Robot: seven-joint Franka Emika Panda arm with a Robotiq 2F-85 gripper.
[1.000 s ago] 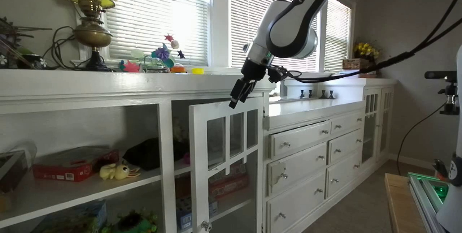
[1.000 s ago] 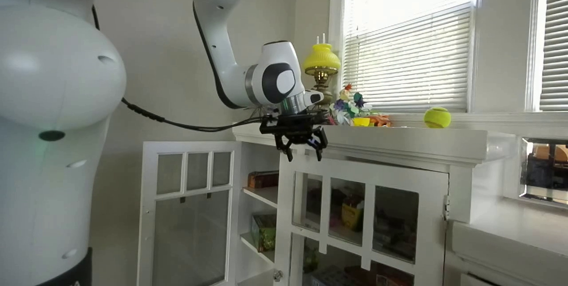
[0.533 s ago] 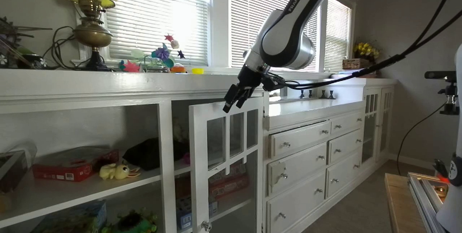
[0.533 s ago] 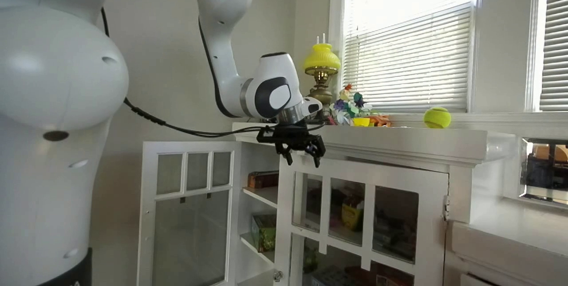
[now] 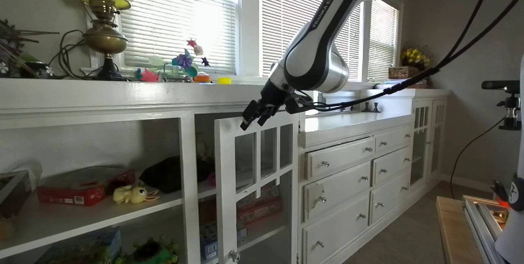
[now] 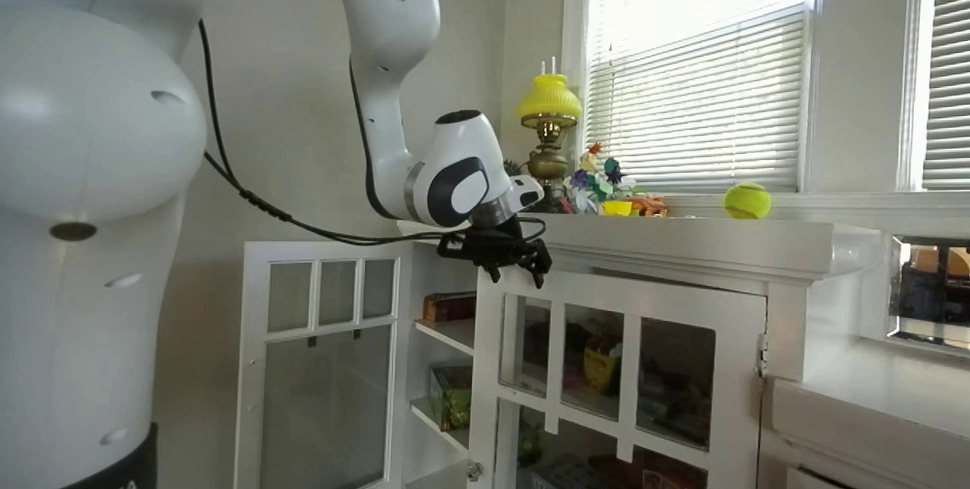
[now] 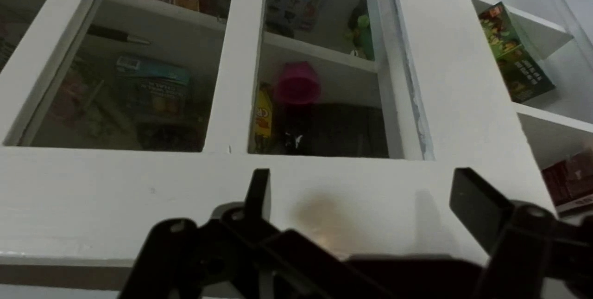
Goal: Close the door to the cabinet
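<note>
The white cabinet door with glass panes (image 5: 225, 153) stands partly open, hinged on the drawer side, and also shows in an exterior view (image 6: 735, 368). Its knob (image 5: 233, 256) is low on the free edge. My gripper (image 5: 252, 124) is open and empty at the door's top rail, near the free-edge corner; it also shows in an exterior view (image 6: 517, 278). In the wrist view its spread fingers (image 7: 361, 192) face the top rail (image 7: 116, 187) with nothing between them. I cannot tell whether they touch it. A second glass door (image 6: 254, 368) stands wide open.
The cabinet's counter ledge (image 6: 682, 242) overhangs just above the door. On it stand a yellow lamp (image 6: 549, 98), paper flowers (image 5: 184, 60) and a tennis ball (image 6: 747, 201). Shelves hold boxes and toys (image 5: 133, 194). White drawers (image 5: 339, 157) adjoin the hinge side.
My gripper has moved toward the door's free edge and slightly down, and tilted more toward the door face. The fingers stay open. The door has not visibly moved.
</note>
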